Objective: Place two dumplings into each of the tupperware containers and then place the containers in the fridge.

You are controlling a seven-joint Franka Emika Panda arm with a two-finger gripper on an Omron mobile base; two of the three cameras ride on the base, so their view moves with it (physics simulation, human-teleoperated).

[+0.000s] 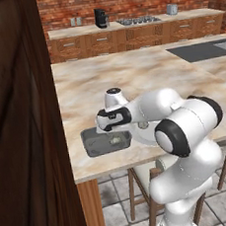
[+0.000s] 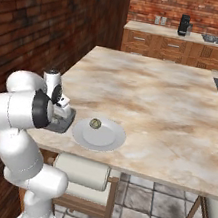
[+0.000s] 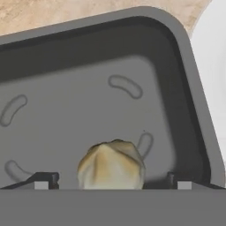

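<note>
Here you face a marbled beige island counter [image 1: 131, 78] in a brick-walled kitchen, with a dark brick wall filling the left of the left base view. Along the far wall you have wood-fronted cabinets [image 1: 126, 36] carrying a black coffee machine [image 1: 101, 18] and a cooktop [image 1: 138, 20]. A dark sink [image 1: 202, 50] is set into the counter towards its far right edge.

At the counter's near edge, at its left end, sits the dark grey tupperware container [image 1: 96, 142], with one dumpling [image 3: 111, 165] on its floor. Just to its right, the round white plate [image 2: 107, 137] holds a second dumpling [image 2: 95, 124].

Your gripper [image 3: 112, 182] hangs directly over the container, its fingers spread apart on either side of the dumpling and clamping nothing. The white arm crosses over the plate and hides part of it in the left base view. Stools [image 2: 82, 173] stand under the near edge.
</note>
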